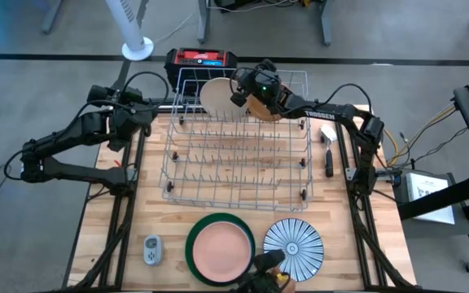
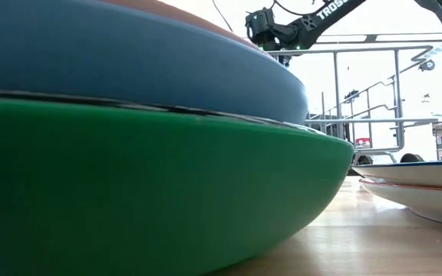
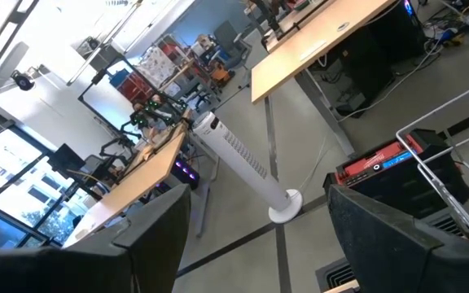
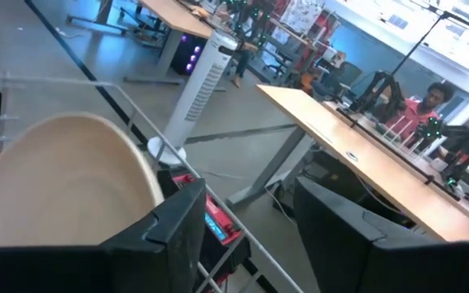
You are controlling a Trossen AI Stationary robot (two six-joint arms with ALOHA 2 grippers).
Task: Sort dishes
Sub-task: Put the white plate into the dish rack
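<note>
A cream plate (image 1: 216, 95) stands on edge in the far row of the silver wire rack (image 1: 238, 155). A tan dish (image 1: 264, 109) stands beside it, partly under my right arm. My right gripper (image 4: 251, 236) is open at the rack's far end, nothing between its fingers. The cream plate (image 4: 55, 179) shows just outside one finger. My left gripper (image 3: 259, 236) waits open above the table's far left corner, pointing away from the rack. At the near edge a pink dish (image 1: 221, 247) lies in a large green plate (image 1: 194, 244), beside a blue-white striped plate (image 1: 293, 247). My right gripper has one finger (image 4: 177, 236) right beside the cream plate's rim (image 4: 141, 175). Whether it touches the rim, I cannot tell. The plate stands on edge in the rack, not lifted.
A small grey gadget (image 1: 152, 250) lies near the green plate. A red-and-black box (image 1: 200, 59) sits behind the rack, and a white fan (image 1: 137, 32) stands on the floor beyond. Dark tools (image 1: 329, 150) lie right of the rack. Most rack rows hold nothing.
</note>
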